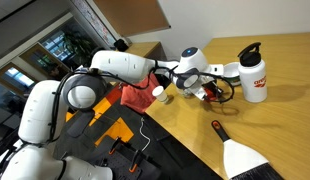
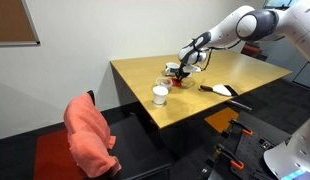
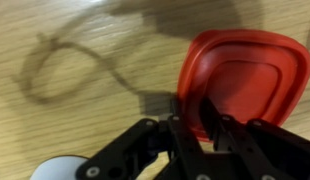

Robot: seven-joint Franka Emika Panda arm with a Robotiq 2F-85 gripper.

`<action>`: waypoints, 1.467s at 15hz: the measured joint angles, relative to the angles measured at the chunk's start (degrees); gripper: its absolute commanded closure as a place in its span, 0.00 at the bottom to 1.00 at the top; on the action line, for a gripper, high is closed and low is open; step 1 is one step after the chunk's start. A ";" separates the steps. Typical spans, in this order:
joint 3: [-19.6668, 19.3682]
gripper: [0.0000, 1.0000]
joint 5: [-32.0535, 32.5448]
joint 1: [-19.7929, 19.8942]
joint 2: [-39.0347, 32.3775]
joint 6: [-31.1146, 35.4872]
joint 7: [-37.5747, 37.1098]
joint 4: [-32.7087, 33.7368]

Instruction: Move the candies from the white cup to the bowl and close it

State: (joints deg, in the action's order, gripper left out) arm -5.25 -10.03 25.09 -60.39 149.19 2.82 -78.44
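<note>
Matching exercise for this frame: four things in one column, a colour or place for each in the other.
Things:
1 lid
2 cup
3 cloth
4 bottle

Descriptions:
A pink, off the table
B red, its edge between the fingers of the gripper
C white, black cap, red label
D plain white, small, on the table

Pairs: 1-B, 2-D, 3-A, 4-C

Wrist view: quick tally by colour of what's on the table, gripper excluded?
Red: 1, the lid
White: 1, a round item, cut off by the frame edge, so its kind is unclear
Dark: 0, just a thin looped shadow
Total: 2
</note>
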 measured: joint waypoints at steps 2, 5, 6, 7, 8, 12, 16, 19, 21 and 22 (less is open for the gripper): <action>0.01 0.94 0.00 -0.01 -0.07 0.00 0.00 0.15; 0.54 0.94 -0.03 -0.01 0.18 0.07 0.14 0.19; 0.90 0.94 -0.04 -0.01 0.51 0.09 0.20 0.16; 1.34 0.94 -0.06 0.00 1.00 0.14 0.30 0.04; 1.76 0.94 -0.06 0.00 1.64 0.28 0.38 -0.23; 3.13 0.94 -0.20 0.02 5.29 1.98 1.64 -2.51; 4.63 0.94 -0.58 0.29 9.03 4.80 3.17 -5.80; 6.76 0.94 -2.06 1.20 11.84 6.65 5.59 -9.01; 8.32 0.94 -3.32 2.06 13.87 8.25 7.33 -11.65; 9.04 0.94 -3.98 2.55 15.01 9.17 8.16 -13.17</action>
State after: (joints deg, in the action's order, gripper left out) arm 3.79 -14.01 27.64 -45.38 158.36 10.98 -91.61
